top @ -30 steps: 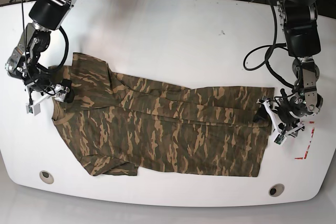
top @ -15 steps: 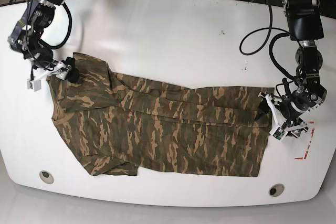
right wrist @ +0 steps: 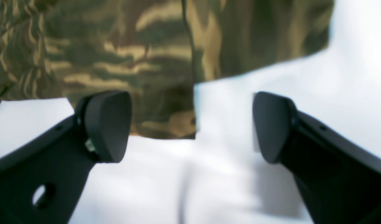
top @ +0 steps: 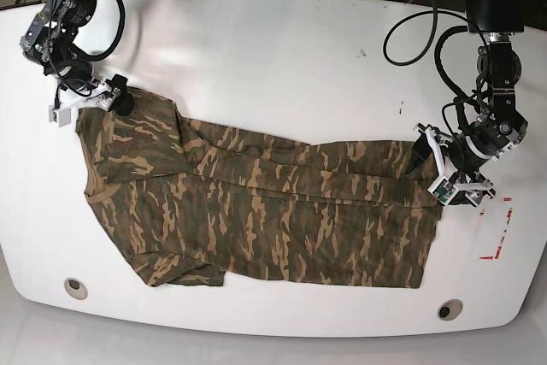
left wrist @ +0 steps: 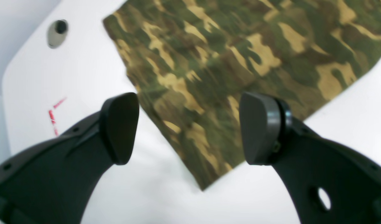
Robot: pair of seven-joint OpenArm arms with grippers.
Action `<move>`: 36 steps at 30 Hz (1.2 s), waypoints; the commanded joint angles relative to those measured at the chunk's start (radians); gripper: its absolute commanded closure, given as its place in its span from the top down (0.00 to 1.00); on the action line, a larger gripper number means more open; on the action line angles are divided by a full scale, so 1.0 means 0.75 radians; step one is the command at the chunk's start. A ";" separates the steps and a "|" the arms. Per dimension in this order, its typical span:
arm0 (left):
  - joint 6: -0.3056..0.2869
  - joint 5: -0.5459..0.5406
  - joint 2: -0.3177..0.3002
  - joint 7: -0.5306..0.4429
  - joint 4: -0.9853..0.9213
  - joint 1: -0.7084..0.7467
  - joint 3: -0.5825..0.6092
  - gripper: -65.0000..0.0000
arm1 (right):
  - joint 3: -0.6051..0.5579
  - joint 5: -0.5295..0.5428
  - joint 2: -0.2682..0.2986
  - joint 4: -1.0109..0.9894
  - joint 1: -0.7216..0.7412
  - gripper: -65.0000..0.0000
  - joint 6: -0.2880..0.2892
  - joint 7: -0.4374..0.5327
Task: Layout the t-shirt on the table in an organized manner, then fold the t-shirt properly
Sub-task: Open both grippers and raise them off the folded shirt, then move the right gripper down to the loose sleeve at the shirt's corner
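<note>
1. T-shirt (top: 256, 207) corner lies under the L gripper (left wrist: 188, 127): jaws spread wide, nothing between them, hovering over the cloth, not touching. L wrist view: camo corner tip points to 6 o'clock between the two dark pads (left wrist: 120, 124).
2. R gripper (right wrist: 192, 126): jaws spread wide too, empty. R wrist view: a sleeve edge sits between the pads at 12 o'clock, bare white below. View is blurred; contact w/ cloth can't be told.
3. Base view: L gripper (top: 444, 168) at approx 3 o'clock of the shirt, at the hem corner. R gripper (top: 90, 102) at approx 10 o'clock, just beside the far sleeve.
4. Shirt itself: spread lengthwise across the table (top: 282, 57), roughly flat, neck end toward 9 o'clock, hem toward 3 o'clock. Near sleeve bunched at approx 7 o'clock. Creases run along the body.
5. Outward: red marks (top: 500, 232) on the tabletop at 4 o'clock past the hem; grommet holes (top: 75, 287) near the front edge, 7 and 5 o'clock.
</note>
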 commanded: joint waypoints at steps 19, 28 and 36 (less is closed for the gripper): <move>0.009 -0.017 -0.013 -0.022 0.057 0.048 -0.083 0.73 | -0.068 0.022 -0.093 0.023 -0.032 0.88 0.013 0.015; 0.009 -0.017 -0.013 -0.022 0.057 0.052 -0.085 0.73 | -0.070 0.022 -0.132 0.023 -0.026 0.53 0.013 0.015; 0.009 -0.015 -0.013 -0.022 0.053 0.060 -0.085 0.73 | -0.073 0.024 -0.128 0.053 -0.024 0.00 0.013 -0.019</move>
